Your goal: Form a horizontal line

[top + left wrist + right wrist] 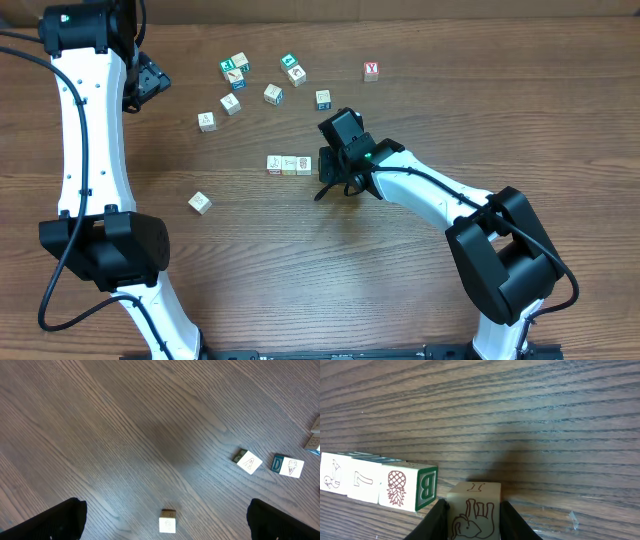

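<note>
The right claw [474,521] clamps the elephant cube [472,505] just beside the pineapple end of the three-cube row [367,481], whose long axis runs leftward. The left claw [150,82] gapes, well apart.

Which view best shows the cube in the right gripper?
Right wrist: the elephant cube sits close-up between the fingers, beside the row. Overhead, the right gripper hides it. Left wrist misses it.

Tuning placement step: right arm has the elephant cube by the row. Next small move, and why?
Probably nudge the elephant cube sideways against the pineapple cube's B face. The right gripper grips it just off the row's end, with a gap and misaligned.
</note>
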You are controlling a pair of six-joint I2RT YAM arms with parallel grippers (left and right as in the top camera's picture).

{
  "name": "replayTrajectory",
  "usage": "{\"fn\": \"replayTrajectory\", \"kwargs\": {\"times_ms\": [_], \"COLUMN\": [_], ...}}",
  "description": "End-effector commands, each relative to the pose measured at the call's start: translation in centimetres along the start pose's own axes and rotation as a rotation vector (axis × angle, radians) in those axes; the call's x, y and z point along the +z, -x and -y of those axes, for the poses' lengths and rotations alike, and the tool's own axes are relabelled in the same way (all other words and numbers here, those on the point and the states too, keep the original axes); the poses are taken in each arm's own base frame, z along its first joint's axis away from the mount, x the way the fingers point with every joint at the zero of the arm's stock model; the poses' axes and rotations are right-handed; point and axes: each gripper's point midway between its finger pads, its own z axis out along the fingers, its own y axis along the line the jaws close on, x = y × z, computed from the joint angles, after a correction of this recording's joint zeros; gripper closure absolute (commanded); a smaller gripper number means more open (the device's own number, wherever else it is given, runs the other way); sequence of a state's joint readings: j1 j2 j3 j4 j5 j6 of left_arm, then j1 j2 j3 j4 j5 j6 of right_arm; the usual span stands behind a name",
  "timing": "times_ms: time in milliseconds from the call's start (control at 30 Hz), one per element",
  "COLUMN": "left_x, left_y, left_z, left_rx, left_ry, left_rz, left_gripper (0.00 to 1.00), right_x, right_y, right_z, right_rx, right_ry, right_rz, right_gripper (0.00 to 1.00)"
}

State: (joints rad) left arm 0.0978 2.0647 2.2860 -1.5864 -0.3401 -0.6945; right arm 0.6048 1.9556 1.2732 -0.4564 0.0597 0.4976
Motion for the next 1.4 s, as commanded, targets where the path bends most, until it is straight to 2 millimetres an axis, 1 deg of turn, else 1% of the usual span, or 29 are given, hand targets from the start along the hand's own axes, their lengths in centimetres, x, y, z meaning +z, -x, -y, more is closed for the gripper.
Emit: {"fn": "replayTrajectory", "kwargs": {"times_ms": [0,133,233,467,567,733,800,867,1100,1133,1267,1367], "left_x": [-0.7,-0.7,-0.7,-0.7,-0.7,-0.7,-0.7,-0.7,-0.7,-0.7,-0.7,-0.7], "left_y": [0.1,0.1,0.1,0.1,0.1,0.1,0.1,0.1,0.1,0.1,0.1,0.1], "left_z": [0.2,0.2,0.2,0.2,0.2,0.2,0.2,0.2,0.2,0.2,0.2,0.2], "left_rx": [0.021,0.021,0.021,0.021,0.021,0.021,0.021,0.021,0.021,0.022,0.021,0.022], "left_ry": [-0.014,-0.014,-0.014,-0.014,-0.014,-0.014,-0.014,-0.014,-0.014,-0.014,-0.014,-0.014], "left_rz": [0.014,0.015,0.014,0.014,0.014,0.014,0.014,0.014,0.014,0.015,0.015,0.015], "left_gripper": [0.0,0.0,0.0,0.0,0.0,0.0,0.0,0.0,0.0,0.0,0.0,0.0], "right_x": [0.6,1.6,2.0,2.0,2.0,1.8,1.8,1.8,1.5,1.3,0.5,-0.6], "right_y": [-0.3,-0.8,-1.1,-1.1,-1.0,-0.5,-0.4,-0.4,0.1,0.3,1.0,1.8], "right_z": [0.4,0.7,0.9,0.9,0.8,0.5,0.4,0.4,0.1,0.0,-0.1,-0.1], "right_rx": [0.001,0.0,0.0,0.0,0.0,0.001,0.001,0.001,0.003,0.003,0.008,0.017], "right_ry": [-0.019,-0.031,-0.037,-0.036,-0.034,-0.026,-0.024,-0.023,-0.015,-0.012,-0.002,0.009], "right_rz": [0.0,-0.018,-0.028,-0.027,-0.024,-0.011,-0.009,-0.007,0.0,0.007,0.028,0.051], "right_gripper": [0.74,0.74,0.74,0.74,0.73,0.59,0.51,0.44,0.36,0.34,0.33,0.33]}}
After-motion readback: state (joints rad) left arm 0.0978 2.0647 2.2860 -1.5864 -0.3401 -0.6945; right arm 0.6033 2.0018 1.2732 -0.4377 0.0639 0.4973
